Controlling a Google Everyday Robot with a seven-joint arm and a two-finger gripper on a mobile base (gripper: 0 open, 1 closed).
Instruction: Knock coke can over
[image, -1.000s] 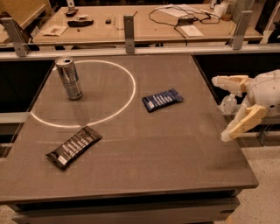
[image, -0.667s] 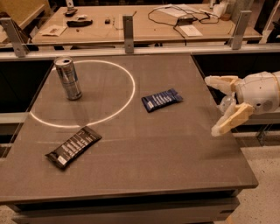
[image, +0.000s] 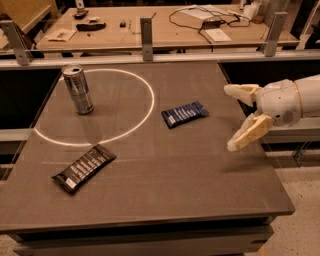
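Note:
The coke can (image: 78, 89), slim, silvery-grey with darker bands and a shiny rimmed top, stands upright at the far left of the dark table (image: 165, 200), inside a white painted circle (image: 142, 122). My gripper (image: 231, 118) enters from the right, above the table's right side, far from the can. Its two cream fingers (image: 248, 132) are spread wide apart and hold nothing.
A blue snack wrapper (image: 184, 113) lies mid-table between gripper and can. A black snack wrapper (image: 84, 167) lies at the front left. A rail with metal posts (image: 146, 31) runs behind the table, with a cluttered wooden bench (image: 165, 25) beyond it.
My gripper has moved left, further in over the table's right side. The can and both wrappers have not moved.

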